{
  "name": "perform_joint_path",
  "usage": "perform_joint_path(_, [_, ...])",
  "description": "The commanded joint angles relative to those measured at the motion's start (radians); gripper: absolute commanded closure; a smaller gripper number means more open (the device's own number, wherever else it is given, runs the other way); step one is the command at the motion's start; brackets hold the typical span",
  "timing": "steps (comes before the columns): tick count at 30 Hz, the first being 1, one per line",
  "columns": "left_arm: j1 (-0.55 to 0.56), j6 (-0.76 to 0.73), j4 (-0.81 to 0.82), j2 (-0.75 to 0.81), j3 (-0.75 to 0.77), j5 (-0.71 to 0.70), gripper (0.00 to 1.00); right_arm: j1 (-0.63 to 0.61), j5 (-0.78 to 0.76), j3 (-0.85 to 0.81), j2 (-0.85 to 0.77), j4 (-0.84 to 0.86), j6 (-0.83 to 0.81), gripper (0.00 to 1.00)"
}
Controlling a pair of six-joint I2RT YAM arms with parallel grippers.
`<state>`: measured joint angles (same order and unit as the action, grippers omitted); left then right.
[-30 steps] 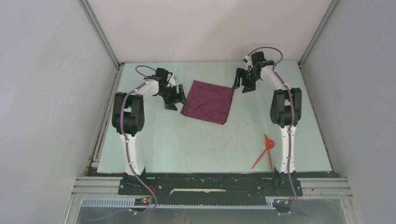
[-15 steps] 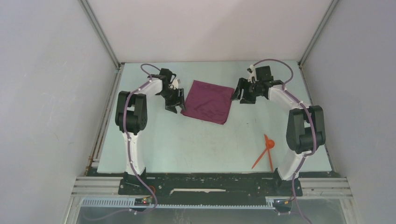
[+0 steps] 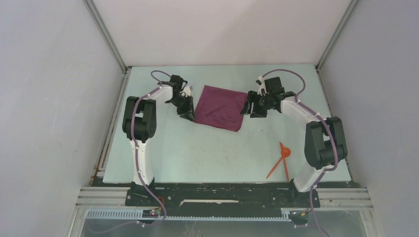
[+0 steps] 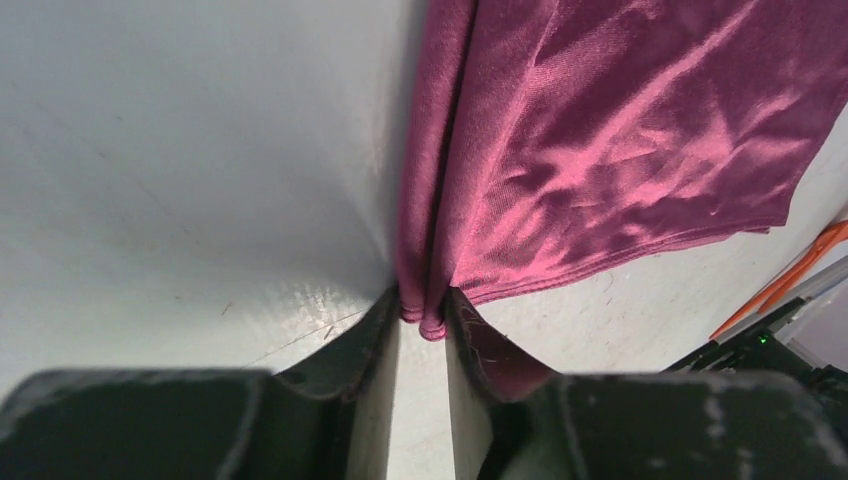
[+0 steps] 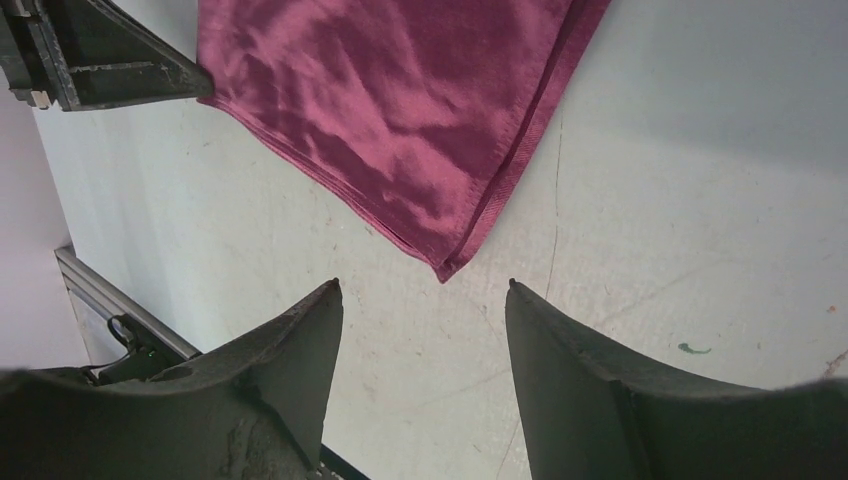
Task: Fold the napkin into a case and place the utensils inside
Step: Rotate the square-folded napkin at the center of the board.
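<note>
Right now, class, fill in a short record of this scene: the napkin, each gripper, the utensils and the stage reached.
napkin: spread flat on the table, far middle
left gripper: pinched on the napkin's near left corner
right gripper: open, a right-side corner of the napkin just ahead of its fingers, not gripped
utensils: crossed on the table, near right, apart from the napkin
stage: napkin not yet folded narrow; utensils outside it
</note>
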<state>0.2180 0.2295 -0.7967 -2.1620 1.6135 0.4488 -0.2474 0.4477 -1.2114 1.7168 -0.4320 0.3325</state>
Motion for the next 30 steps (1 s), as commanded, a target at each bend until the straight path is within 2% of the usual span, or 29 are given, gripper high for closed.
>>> perform_joint_path(1, [0.009, 0.037, 0.065, 0.067, -0.087, 0.055, 0.76, -0.015, -0.013, 0.047, -0.081, 0.014, 0.042, 0.31])
perform_joint_path(2, [0.01, 0.061, 0.101, 0.095, -0.132, 0.077, 0.78, -0.021, -0.008, 0.061, -0.087, 0.015, 0.054, 0.31])
perform_joint_path(4, [0.01, 0.112, 0.171, 0.138, -0.216, 0.113, 0.89, -0.031, -0.005, 0.101, -0.101, 0.019, 0.09, 0.31])
perform_joint_path(5, [0.009, 0.143, 0.217, 0.161, -0.262, 0.127, 0.99, -0.035, -0.003, 0.117, -0.108, 0.021, 0.107, 0.3])
perform_joint_path(6, [0.01, 0.178, 0.264, 0.184, -0.316, 0.142, 1.0, -0.037, 0.004, 0.135, -0.114, 0.024, 0.124, 0.3])
perform_joint_path(12, [0.055, 0.404, 0.578, 0.377, -0.698, 0.159, 1.0, -0.057, 0.012, 0.21, -0.152, 0.01, 0.131, 0.3])
perform_joint_path(17, [0.138, 0.659, 0.868, 0.587, -1.047, 0.1, 1.0, -0.075, 0.002, 0.261, -0.191, -0.032, 0.113, 0.32])
perform_joint_path(20, [0.214, 0.795, 0.984, 0.678, -1.178, 0.064, 1.0, -0.097, -0.013, 0.269, -0.21, -0.047, 0.114, 0.32])
perform_joint_path(22, [0.239, 0.828, 0.991, 0.726, -1.216, 0.036, 1.0, -0.107, -0.013, 0.27, -0.202, -0.042, 0.118, 0.33])
perform_joint_path(24, [0.24, 0.852, 0.992, 0.761, -1.24, 0.025, 0.92, -0.102, -0.008, 0.27, -0.184, -0.033, 0.119, 0.33])
perform_joint_path(28, [0.226, 0.815, 0.902, 0.85, -1.236, 0.009, 0.57, -0.071, 0.002, 0.27, -0.136, -0.029, 0.085, 0.31])
perform_joint_path(30, [0.199, 0.766, 0.812, 0.913, -1.206, -0.013, 0.46, -0.066, -0.012, 0.27, -0.13, -0.035, 0.054, 0.29])
